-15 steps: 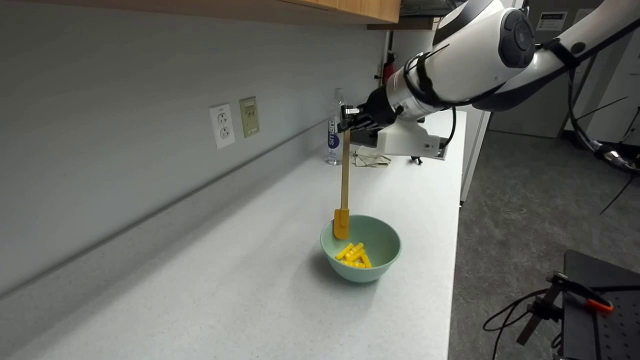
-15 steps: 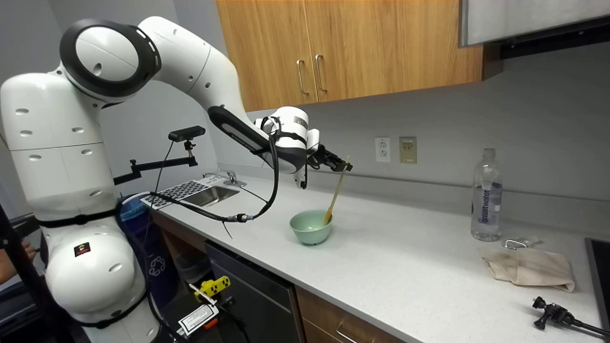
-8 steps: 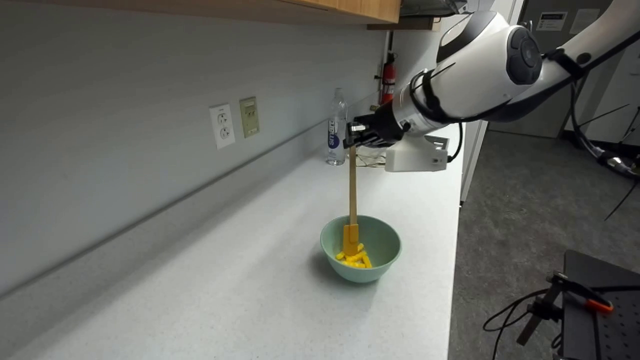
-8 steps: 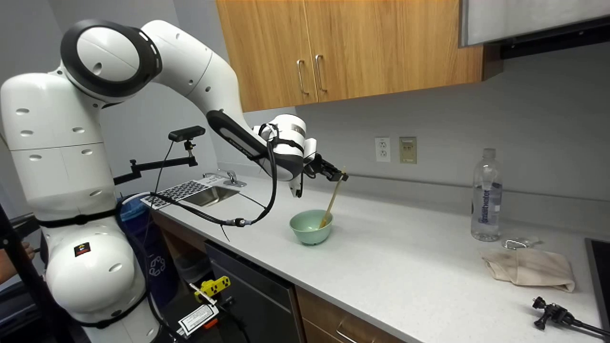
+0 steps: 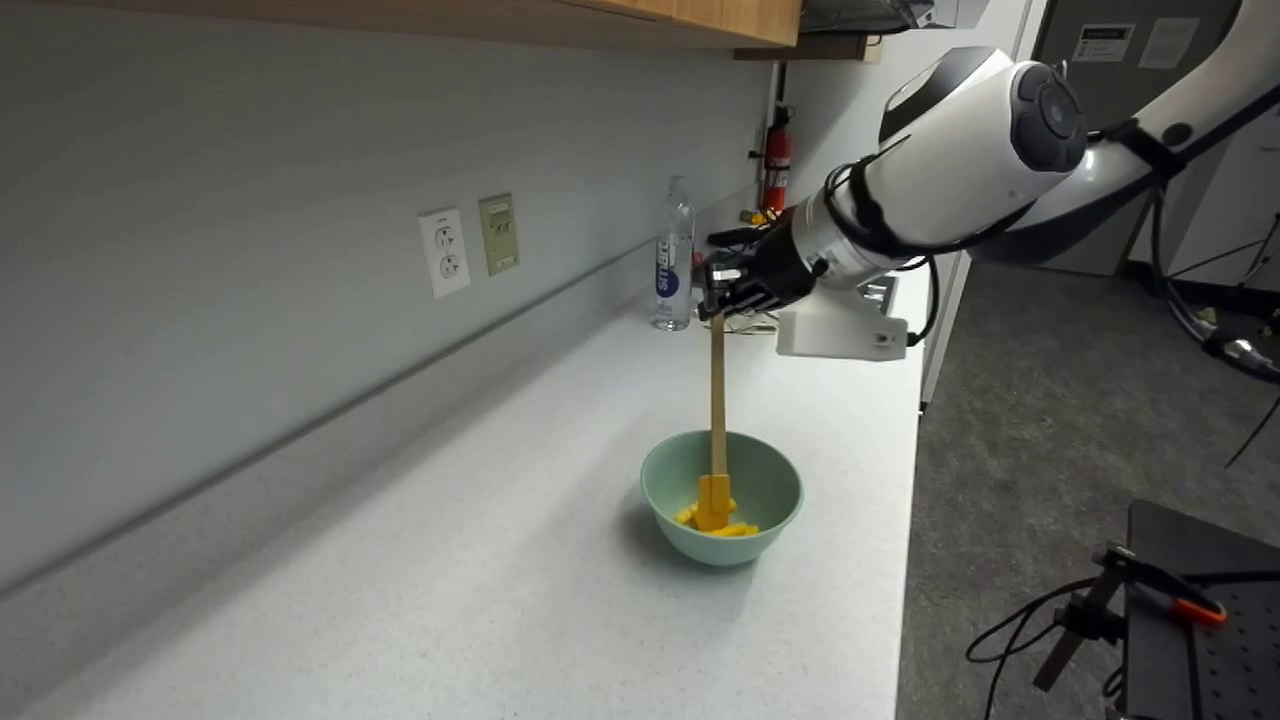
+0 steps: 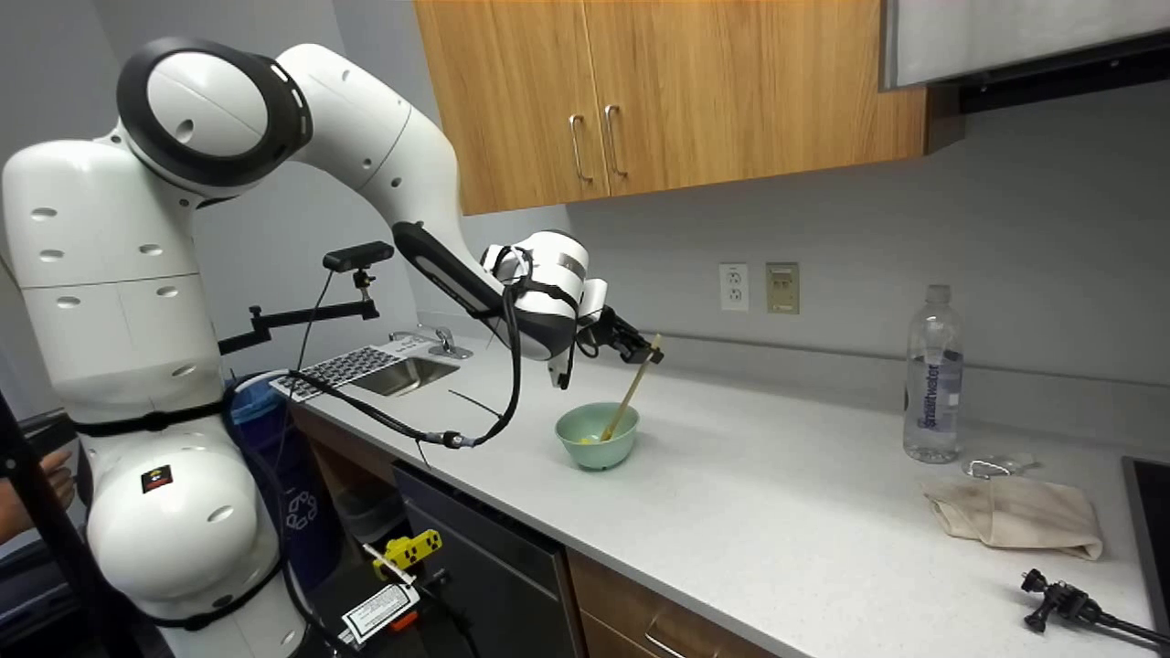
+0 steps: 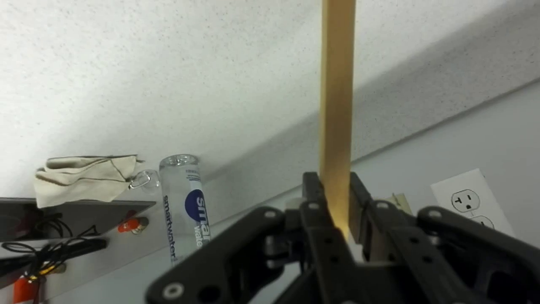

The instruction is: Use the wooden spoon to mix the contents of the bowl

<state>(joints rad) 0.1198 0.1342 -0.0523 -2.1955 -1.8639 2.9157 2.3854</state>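
My gripper (image 5: 713, 298) is shut on the upper end of the wooden spoon (image 5: 718, 395), high above the bowl (image 5: 772, 490). In the wrist view both fingertips (image 7: 335, 183) press the tan handle (image 7: 337, 93). The spoon hangs steeply, and its orange-yellow flat head is inside the mint-green bowl, among the yellow contents (image 5: 738, 530). The head hides part of these bits. In an exterior view the spoon (image 6: 632, 395) leans, its lower end inside the bowl (image 6: 594, 455). A little of the contents (image 6: 585, 441) shows there, and the gripper (image 6: 653, 354) is up and to the right. The wrist view does not show the bowl.
The bowl stands on a white counter (image 5: 450, 560) beside a grey wall with outlets (image 5: 444, 252). A water bottle (image 6: 933, 384), a folded cloth (image 6: 1015, 514) and a black clamp mount (image 6: 1060, 603) lie farther along. Wooden cabinets (image 6: 676, 100) hang above. A sink (image 6: 402, 376) lies behind.
My gripper and the spoon have moved down and, in an exterior view, toward the bowl's middle. The spoon's head has gone deeper, into the yellow bits, which have shifted slightly. The bowl has stayed put.
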